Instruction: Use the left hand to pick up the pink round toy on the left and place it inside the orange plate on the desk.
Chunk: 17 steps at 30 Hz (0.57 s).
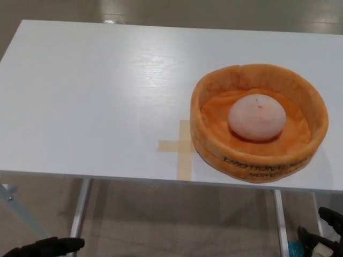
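Observation:
The pink round toy [256, 117] lies in the middle of the soft orange plate [214, 143], which sits on the right side of the white desk [96, 96]. My left hand [45, 247] shows only as a black sliver at the bottom left corner, below the desk's front edge and far from the toy; nothing is in it that I can see. My right hand [323, 239] peeks in at the bottom right corner, also below the desk edge, with its fingers mostly cut off by the frame.
A cross of tan tape [179, 147] is stuck on the desk just left of the plate. Metal desk legs [80, 211] and a beige floor show below the front edge.

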Available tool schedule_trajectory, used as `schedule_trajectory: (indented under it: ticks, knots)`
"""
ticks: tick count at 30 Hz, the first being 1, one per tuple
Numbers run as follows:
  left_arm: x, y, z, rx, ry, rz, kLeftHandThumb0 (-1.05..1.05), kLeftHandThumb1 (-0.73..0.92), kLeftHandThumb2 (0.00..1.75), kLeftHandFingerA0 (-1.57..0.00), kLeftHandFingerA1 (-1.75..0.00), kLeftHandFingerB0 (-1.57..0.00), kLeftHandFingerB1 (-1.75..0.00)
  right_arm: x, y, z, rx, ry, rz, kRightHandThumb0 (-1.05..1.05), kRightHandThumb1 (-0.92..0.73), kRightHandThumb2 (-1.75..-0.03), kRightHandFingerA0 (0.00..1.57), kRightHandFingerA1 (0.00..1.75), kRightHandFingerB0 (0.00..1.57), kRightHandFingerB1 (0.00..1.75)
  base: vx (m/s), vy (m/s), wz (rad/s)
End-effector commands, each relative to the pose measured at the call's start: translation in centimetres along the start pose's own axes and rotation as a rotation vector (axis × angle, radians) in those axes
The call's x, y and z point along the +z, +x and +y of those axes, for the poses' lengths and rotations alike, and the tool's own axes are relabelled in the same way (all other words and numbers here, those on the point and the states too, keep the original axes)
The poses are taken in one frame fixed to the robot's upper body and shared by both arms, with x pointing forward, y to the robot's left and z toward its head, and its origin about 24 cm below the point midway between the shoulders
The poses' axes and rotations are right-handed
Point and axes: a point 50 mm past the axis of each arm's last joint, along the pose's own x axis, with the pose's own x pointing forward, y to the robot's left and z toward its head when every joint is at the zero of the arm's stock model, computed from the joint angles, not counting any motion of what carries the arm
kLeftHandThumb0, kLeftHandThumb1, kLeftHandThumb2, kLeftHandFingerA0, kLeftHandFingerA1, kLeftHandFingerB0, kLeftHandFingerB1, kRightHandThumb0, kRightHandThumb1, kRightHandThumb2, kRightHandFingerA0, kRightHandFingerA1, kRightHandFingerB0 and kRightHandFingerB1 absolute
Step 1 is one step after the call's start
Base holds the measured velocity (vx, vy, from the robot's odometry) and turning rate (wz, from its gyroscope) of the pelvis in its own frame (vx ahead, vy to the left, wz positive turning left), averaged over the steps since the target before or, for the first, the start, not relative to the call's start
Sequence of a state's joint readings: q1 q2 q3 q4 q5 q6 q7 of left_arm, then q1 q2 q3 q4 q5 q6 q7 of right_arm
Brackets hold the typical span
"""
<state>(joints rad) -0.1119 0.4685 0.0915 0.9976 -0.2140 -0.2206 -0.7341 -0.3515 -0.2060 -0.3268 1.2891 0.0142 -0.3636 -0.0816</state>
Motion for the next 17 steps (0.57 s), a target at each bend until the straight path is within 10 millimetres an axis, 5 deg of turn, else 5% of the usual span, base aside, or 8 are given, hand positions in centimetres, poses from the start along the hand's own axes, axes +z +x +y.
schedule_trajectory:
  ticks: [1,3,17]
  knots:
    - [-3.6,1.3,-0.6,0.365,-0.318,0.102,-0.36,0.5,0.56,-0.38,-0.36,-0.37,-0.33,-1.6,-0.5,-0.8,-0.012,0.01,0.066,-0.25,-0.41,-0.73,0.3,0.89,0.22,0.71,0.0,0.0,0.0]
    - [-3.3,1.7,-0.7,0.402,-0.343,0.077,-0.4,0.5,0.65,-0.26,-0.38,-0.27,-0.35,-1.7,-0.5,-0.8,-0.009,0.002,0.078,-0.27,-0.42,-0.74,0.32,0.82,0.23,0.66,0.0,0.0,0.0]
    - [-2.4,2.2,-0.6,0.416,-0.367,0.014,-0.42,0.54,0.67,-0.26,-0.39,-0.29,-0.36,-1.9,-0.5,-0.9,-0.002,-0.024,0.111,-0.31,-0.35,-0.81,0.34,0.8,0.28,0.71,0.0,0.0,0.0]
